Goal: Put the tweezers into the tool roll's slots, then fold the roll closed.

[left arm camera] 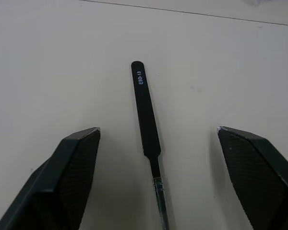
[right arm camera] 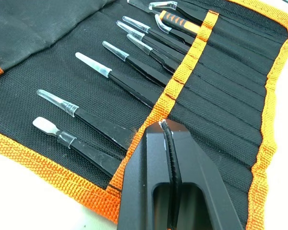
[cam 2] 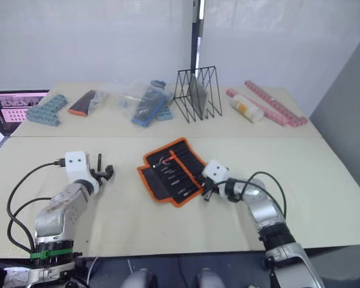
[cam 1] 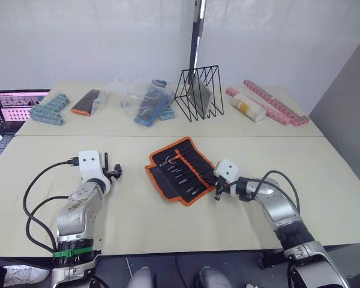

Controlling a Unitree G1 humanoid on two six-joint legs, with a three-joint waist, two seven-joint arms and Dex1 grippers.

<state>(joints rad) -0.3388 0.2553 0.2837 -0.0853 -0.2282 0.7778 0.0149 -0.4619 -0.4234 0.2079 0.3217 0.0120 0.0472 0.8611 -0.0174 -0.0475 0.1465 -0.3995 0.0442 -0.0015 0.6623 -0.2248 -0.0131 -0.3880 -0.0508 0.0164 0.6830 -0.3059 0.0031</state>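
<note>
Left wrist view shows your left gripper (left arm camera: 156, 179) spread wide over a loose black tweezer (left arm camera: 145, 110) lying flat on the table (left arm camera: 230, 57), one finger (left arm camera: 67, 177) on each side and touching nothing. Lower straight and pinch the broad handle, not the thin tip, so it doesn't pivot. Your right gripper (right arm camera: 167, 139) is pinched together, holding no tweezer, at the tool roll (cam 1: 183, 169), right over the orange band above the slots (right arm camera: 221, 124). Several tweezers (right arm camera: 129, 76) already sit pocketed, capped tips out; the roll lies open and unfolded.
</note>
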